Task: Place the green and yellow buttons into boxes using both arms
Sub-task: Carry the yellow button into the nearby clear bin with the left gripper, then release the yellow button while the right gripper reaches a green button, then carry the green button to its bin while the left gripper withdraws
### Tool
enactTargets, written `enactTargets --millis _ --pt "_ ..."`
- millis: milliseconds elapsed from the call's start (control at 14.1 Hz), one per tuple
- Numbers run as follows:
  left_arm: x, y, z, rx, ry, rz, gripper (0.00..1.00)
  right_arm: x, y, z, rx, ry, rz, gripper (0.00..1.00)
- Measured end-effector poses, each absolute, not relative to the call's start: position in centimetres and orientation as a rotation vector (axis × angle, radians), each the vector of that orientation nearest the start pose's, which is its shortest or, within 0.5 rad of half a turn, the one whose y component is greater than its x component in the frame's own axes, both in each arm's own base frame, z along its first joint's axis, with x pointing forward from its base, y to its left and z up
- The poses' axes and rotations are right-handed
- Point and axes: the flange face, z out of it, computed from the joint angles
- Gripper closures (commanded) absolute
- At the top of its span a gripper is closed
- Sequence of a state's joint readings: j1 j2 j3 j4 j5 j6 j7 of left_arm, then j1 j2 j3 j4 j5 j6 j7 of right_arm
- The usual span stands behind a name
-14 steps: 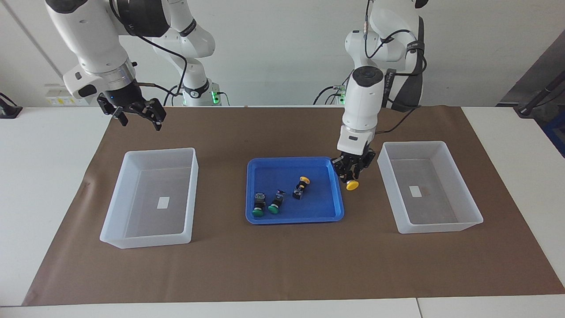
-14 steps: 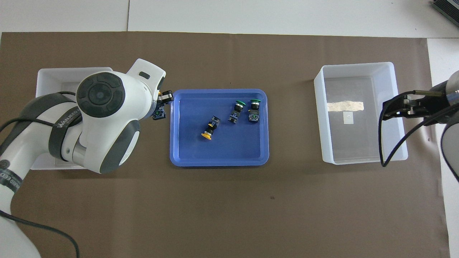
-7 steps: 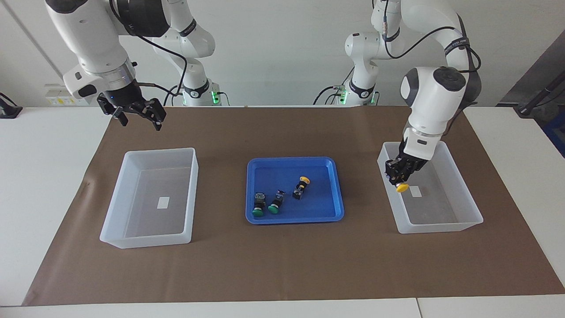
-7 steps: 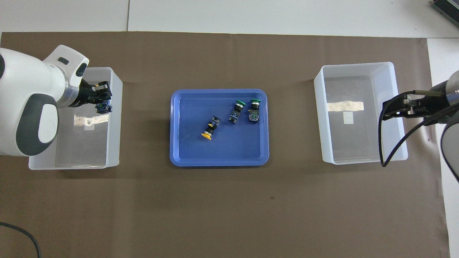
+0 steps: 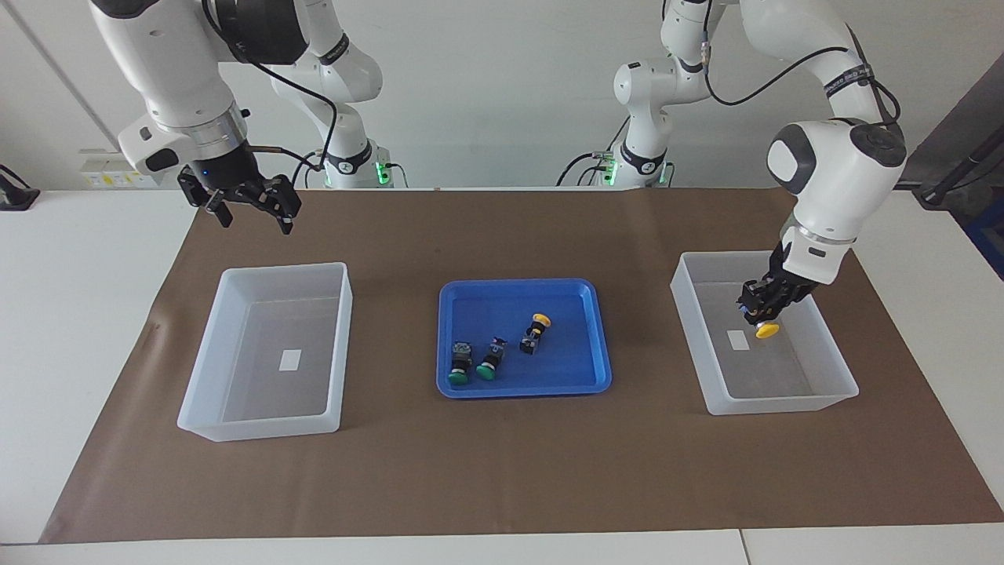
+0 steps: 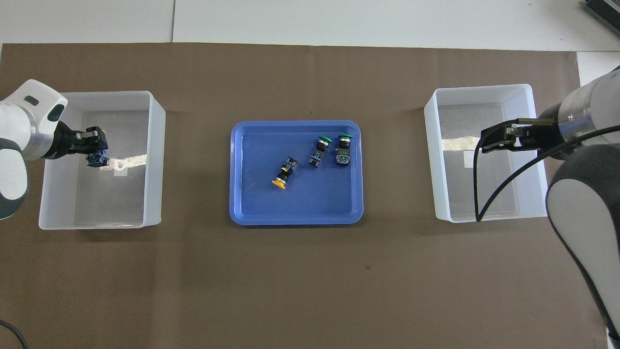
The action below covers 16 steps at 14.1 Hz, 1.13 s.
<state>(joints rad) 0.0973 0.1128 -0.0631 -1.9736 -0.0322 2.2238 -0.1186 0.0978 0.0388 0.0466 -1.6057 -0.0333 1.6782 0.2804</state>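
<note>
The left gripper point(image 5: 762, 317), over the box point(image 5: 816, 400) at the left arm's end, beside the blue tray point(image 5: 451, 384), is clamped on a yellow button point(image 5: 766, 330); dropped from here, it may bounce. On the tray lie two green buttons point(image 5: 471, 369) and another yellow one point(image 5: 536, 330). The right gripper point(image 5: 249, 205) is moving with its jaws apart, empty. The held button's body is hard to make out

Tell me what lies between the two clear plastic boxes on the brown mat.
In both views, the blue plastic tray lies between them, holding two green-capped buttons and one yellow-capped button; bare mat either side.
</note>
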Motion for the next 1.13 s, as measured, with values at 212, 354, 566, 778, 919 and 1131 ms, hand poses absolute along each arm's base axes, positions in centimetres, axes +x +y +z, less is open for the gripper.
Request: enactTargets --millis 212,354,566,778,919,1131 --pt "57.7 1.7 39.5 -3.163 -0.222 -0.201 1.0 59.1 12.4 56.2 -3.131 0.295 -0.114 0.0" --pt "56.9 1.8 38.3 -3.163 -0.164 -0.2 0.77 60.3 15.5 53.4 -3.109 0.362 -0.138 0.0" --pt "56.5 1.8 37.4 -3.163 -0.136 -0.194 0.0 61.7 21.0 49.2 -3.055 0.456 -0.196 0.0" --pt "56.6 1.8 37.6 -3.162 -0.13 -0.21 0.0 62.0 26.7 44.4 -3.016 0.524 -0.212 0.0" --pt "56.6 1.8 37.7 -3.162 -0.129 -0.214 0.0 61.9 29.7 41.4 -3.019 0.556 -0.202 0.0" --pt "56.6 1.8 37.8 -3.161 -0.129 -0.216 0.0 61.3 34.0 37.4 -3.043 0.574 -0.234 0.0"
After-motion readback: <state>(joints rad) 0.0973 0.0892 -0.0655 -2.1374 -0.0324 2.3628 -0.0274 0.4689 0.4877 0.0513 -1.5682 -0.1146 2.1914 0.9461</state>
